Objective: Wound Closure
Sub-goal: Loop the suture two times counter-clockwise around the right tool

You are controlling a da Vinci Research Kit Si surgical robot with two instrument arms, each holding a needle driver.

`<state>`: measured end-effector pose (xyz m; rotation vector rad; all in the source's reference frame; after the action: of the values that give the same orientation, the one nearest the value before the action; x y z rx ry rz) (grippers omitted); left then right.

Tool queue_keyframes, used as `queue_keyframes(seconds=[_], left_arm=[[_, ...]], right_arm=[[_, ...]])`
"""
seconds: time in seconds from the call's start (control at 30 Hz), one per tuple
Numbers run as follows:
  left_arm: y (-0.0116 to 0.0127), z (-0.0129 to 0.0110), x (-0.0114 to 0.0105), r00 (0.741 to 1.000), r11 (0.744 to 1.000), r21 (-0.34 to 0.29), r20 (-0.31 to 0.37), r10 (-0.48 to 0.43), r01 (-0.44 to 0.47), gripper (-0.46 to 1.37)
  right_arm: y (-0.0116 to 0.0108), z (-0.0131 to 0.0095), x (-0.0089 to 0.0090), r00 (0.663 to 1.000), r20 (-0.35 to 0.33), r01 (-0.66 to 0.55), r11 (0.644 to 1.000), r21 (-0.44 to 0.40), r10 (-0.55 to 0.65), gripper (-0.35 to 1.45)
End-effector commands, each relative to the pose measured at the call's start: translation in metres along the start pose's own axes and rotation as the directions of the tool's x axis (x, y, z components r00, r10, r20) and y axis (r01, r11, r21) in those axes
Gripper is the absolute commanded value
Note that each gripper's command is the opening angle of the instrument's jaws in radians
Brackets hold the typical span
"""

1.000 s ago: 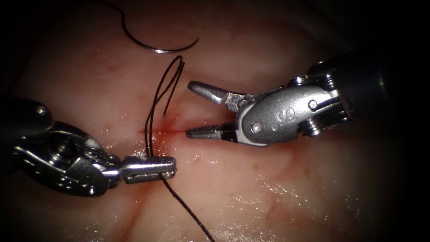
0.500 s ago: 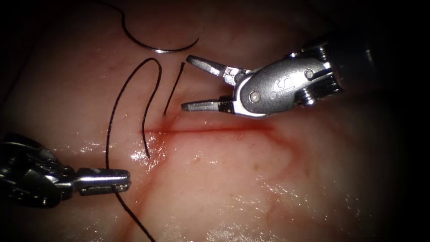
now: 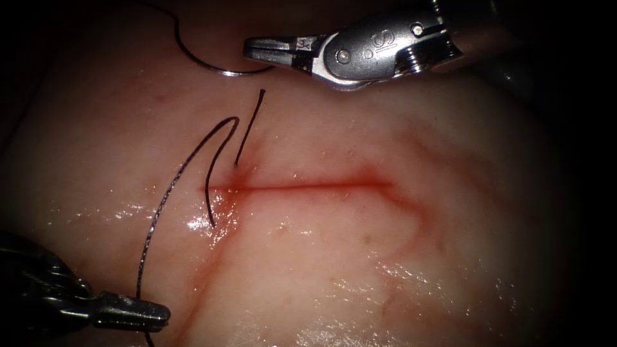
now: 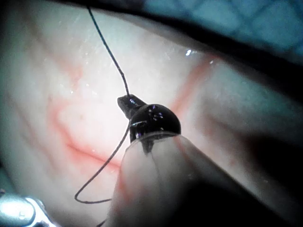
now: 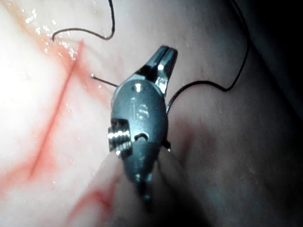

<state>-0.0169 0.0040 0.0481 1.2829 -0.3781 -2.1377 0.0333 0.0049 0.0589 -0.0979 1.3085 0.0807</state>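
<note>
The cut [image 3: 308, 186] runs level across the tissue [image 3: 334, 270], red along its line. Black thread [image 3: 154, 218] enters the tissue at the cut's left end, loops upward, then arcs down to my left tool [image 3: 151, 316], whose jaws are shut on it. A short free thread end [image 3: 250, 125] stands up just above that end of the cut. The curved needle [image 3: 212, 64] lies on the tissue, out of it. My right tool [image 3: 254, 50] has its jaws shut over the needle's pointed end; a grip on it cannot be made out. The left wrist view shows thread [image 4: 111, 56] leaving the left tool [image 4: 127, 101].
Red fluid stains the tissue around the cut's left end [image 3: 225, 193], and a faint red track [image 3: 418, 218] curves off its right end. In the right wrist view the shut right tool [image 5: 164, 54] hangs beside the cut [image 5: 57, 104].
My left tool has drawn the thread down and to the left, opening out its loop. My right tool rose from the cut to the needle and shut its jaws.
</note>
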Motion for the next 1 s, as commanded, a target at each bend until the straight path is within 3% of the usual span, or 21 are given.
queue_keyframes(seconds=[0.03, 0.4, 0.6, 0.77, 0.83, 1.0], left_arm=[[-0.0003, -0.0002, 0.0000, 1.000, 0.999, -0.026, -0.004, 0.021, -0.021, -0.35], [-0.0039, -0.0020, 0.0002, 0.994, 0.994, -0.053, -0.050, 0.098, -0.100, -0.35], [-0.0063, -0.0029, -0.0011, 0.992, 0.995, -0.024, -0.081, 0.097, -0.099, -0.35], [-0.0086, -0.0047, -0.0045, 0.992, 0.999, 0.018, -0.121, 0.029, -0.027, -0.35], [-0.0089, -0.0050, -0.0054, 0.991, 1.000, 0.021, -0.131, 0.009, -0.006, -0.35], [-0.0085, -0.0053, -0.0103, 0.983, 0.997, 0.004, -0.167, -0.071, 0.073, -0.35]], right_arm=[[-0.0002, 0.0008, -0.0004, 1.000, -0.017, -0.006, 1.000, 0.016, 0.006, -0.35], [-0.0035, 0.0094, -0.0020, 0.996, -0.089, 0.011, 0.996, 0.092, -0.003, -0.35], [-0.0061, 0.0127, -0.0025, 0.991, -0.133, 0.014, 0.989, 0.150, 0.006, -0.35], [-0.0092, 0.0129, -0.0027, 0.984, -0.176, 0.007, 0.981, 0.192, 0.027, -0.35], [-0.0097, 0.0126, -0.0026, 0.983, -0.182, 0.001, 0.980, 0.201, 0.036, -0.35], [-0.0114, 0.0107, -0.0020, 0.975, -0.217, 0.010, 0.971, 0.238, 0.043, -0.35]])
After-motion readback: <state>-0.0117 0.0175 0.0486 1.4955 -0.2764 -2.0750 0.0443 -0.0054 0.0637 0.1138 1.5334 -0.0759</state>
